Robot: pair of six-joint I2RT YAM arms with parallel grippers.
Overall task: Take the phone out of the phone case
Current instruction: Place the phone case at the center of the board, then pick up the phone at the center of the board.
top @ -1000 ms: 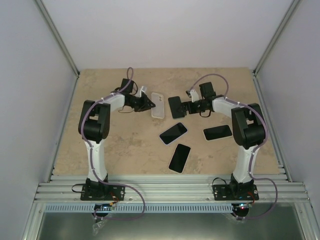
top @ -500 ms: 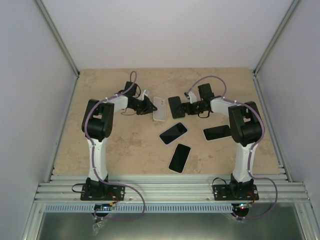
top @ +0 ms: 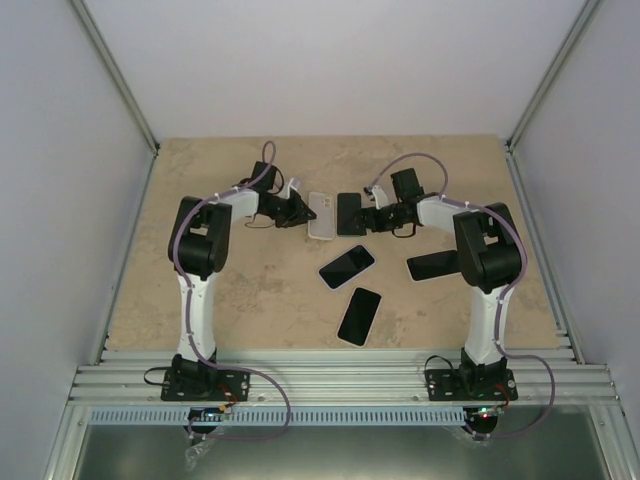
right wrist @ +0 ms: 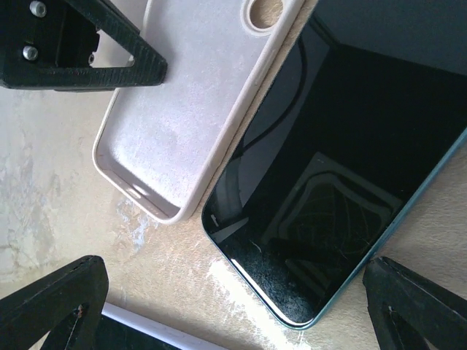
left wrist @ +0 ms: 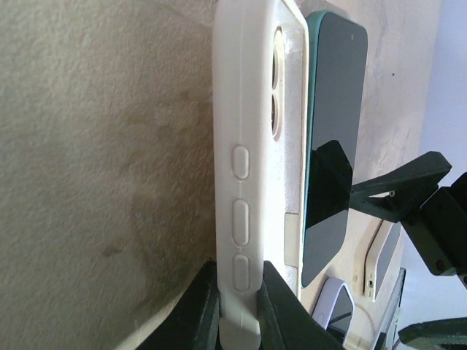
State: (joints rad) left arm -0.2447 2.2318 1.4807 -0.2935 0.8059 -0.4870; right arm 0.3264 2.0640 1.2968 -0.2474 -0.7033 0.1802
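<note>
The white phone case (top: 321, 216) lies empty on the table with its hollow side up, and it also shows in the right wrist view (right wrist: 191, 102). My left gripper (top: 299, 211) is shut on the case's side wall (left wrist: 246, 182), its fingers (left wrist: 198, 313) pinching the end by the button bumps. The black phone (top: 349, 213) lies flat right beside the case, screen up, out of it (right wrist: 343, 160). My right gripper (right wrist: 233, 292) stands open, with the phone's near end between its wide-spread fingers (right wrist: 55, 306). In the left wrist view the phone (left wrist: 332, 146) sits just past the case.
Three more dark phones lie nearer the arms: one at the centre (top: 347, 265), one below it (top: 360, 315), one to the right (top: 435, 265). A white-edged one (right wrist: 146, 334) lies just under my right gripper. Grey walls close in the tabletop (top: 240, 290) on three sides.
My left gripper has slid the case slightly right, toward the phone. The right gripper has crept left over the phone. Both elbows have moved slightly inward, and case and phone now lie side by side.
</note>
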